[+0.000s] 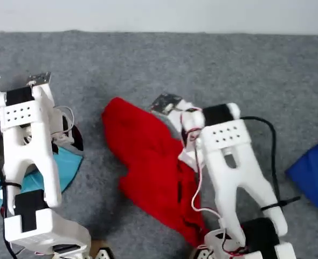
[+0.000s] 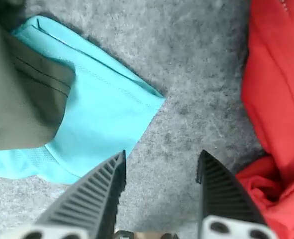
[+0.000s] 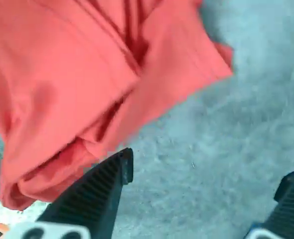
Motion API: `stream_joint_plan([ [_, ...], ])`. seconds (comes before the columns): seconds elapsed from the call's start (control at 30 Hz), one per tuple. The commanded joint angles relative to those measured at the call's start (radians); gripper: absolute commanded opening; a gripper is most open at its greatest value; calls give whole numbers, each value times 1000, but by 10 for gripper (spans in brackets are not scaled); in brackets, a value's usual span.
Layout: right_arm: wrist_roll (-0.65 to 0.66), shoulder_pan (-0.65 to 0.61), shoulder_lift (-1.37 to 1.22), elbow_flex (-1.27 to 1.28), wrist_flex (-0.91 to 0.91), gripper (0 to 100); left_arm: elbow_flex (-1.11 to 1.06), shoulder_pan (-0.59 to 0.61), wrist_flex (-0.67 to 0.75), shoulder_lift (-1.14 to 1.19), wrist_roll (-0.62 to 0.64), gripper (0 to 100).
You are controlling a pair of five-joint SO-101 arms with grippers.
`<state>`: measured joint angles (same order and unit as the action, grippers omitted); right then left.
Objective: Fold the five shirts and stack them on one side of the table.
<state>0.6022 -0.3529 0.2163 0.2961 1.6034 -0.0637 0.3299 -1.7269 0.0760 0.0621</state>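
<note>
A crumpled red shirt (image 1: 148,162) lies in the middle of the grey table. My right arm (image 1: 229,156) stands over its right edge. In the right wrist view my right gripper (image 3: 202,174) is open above bare grey cloth, and the red shirt (image 3: 87,84) bunches up against one finger. My left arm (image 1: 24,140) is at the left, over a folded cyan shirt (image 1: 67,167). My left gripper (image 2: 159,172) is open and empty above the table, between the cyan shirt (image 2: 97,109) and the red shirt (image 2: 276,99). An olive shirt (image 2: 22,99) lies on the cyan one.
A blue shirt (image 1: 312,175) lies at the right edge of the table. The far half of the grey table (image 1: 159,65) is bare up to a white wall. Cables run along the right arm.
</note>
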Motion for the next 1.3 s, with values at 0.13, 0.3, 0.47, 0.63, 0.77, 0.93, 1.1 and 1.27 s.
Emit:
stream_joint_plan([
  [0.13,-9,-113,-19,-37,-30,439,1,3,-28,-41,-12,224],
  [0.3,-9,-111,-61,-32,-110,438,1,3,-28,-41,-14,224],
  [0.47,-9,-113,-157,-32,-124,438,1,3,-28,-41,-14,224],
  [0.63,-9,-113,-205,-31,-140,433,1,3,-28,-41,-14,224],
  [0.77,-6,-111,-222,-31,-166,292,1,3,-28,-41,-14,224],
  [0.93,-5,-110,-243,-31,-205,57,1,5,-28,-41,-14,224],
  [1.1,0,-110,-252,-31,-216,41,1,5,-28,-41,-14,224],
  [1.27,2,-110,-252,-32,-216,39,1,5,-28,-41,-14,224],
])
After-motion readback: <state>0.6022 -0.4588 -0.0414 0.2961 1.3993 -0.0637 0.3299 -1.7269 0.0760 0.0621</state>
